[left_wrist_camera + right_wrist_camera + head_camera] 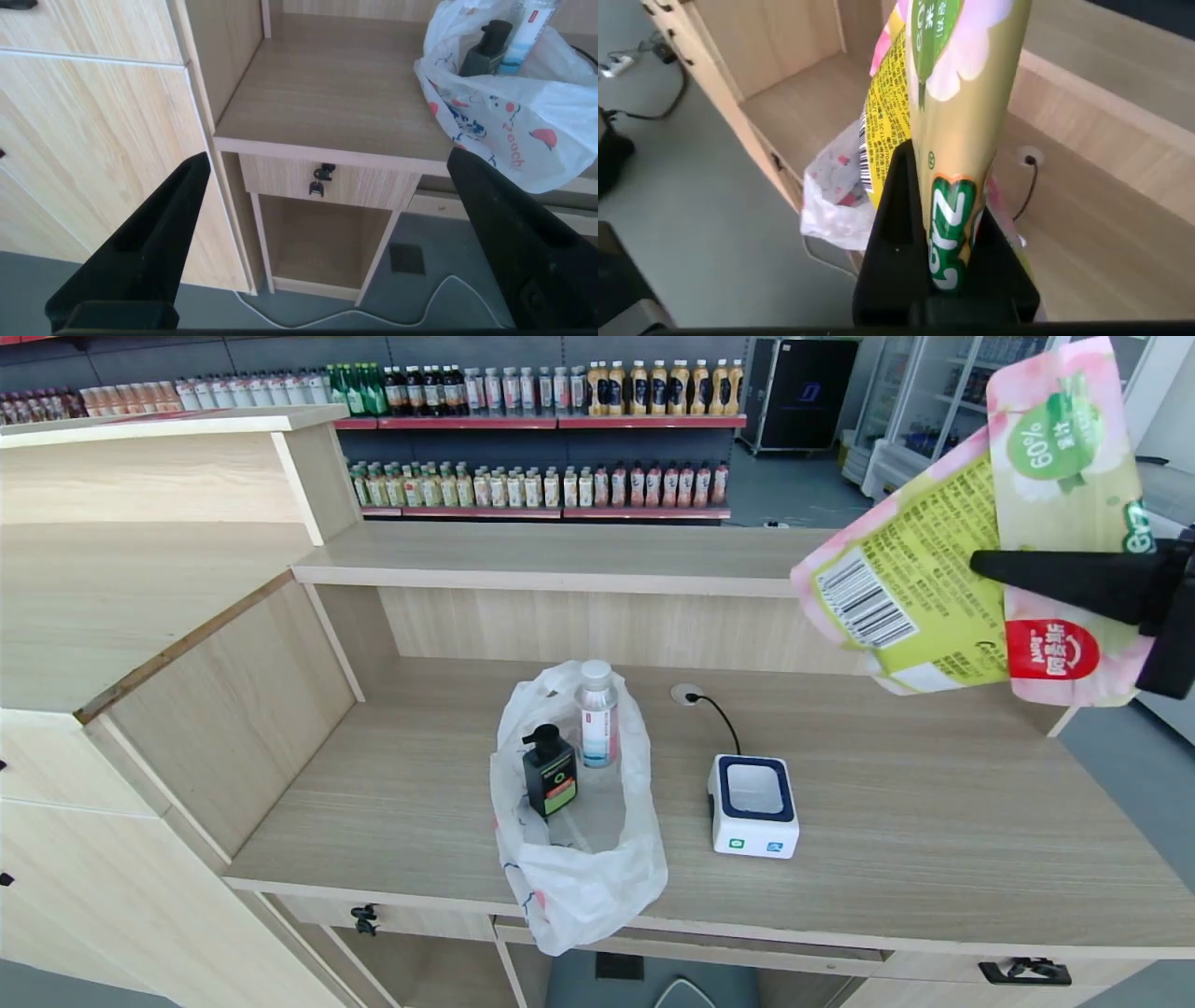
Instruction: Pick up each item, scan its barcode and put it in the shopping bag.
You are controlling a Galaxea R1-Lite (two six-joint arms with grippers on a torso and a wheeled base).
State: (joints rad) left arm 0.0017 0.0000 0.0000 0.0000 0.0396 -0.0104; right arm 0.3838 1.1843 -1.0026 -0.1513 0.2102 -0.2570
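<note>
Pink-green pouch [920,569] is gripped by the right end effector [999,569], high above the tabletop's [934,821] right. Left end effector [329,159] is open, near-left of the bag [579,868].

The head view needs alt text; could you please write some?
The right gripper holds a pink-and-green pouch above the wooden counter, barcode showing. Below, a shopping bag holds a pump bottle and a clear bottle, beside a scanner.

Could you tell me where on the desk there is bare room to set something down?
The widest bare patch of the desk lies right of the scanner, out to the desk's edge. A smaller one lies between the shopping bag and the side panel. The gap between bag and scanner is tight, with the cable behind.
</note>
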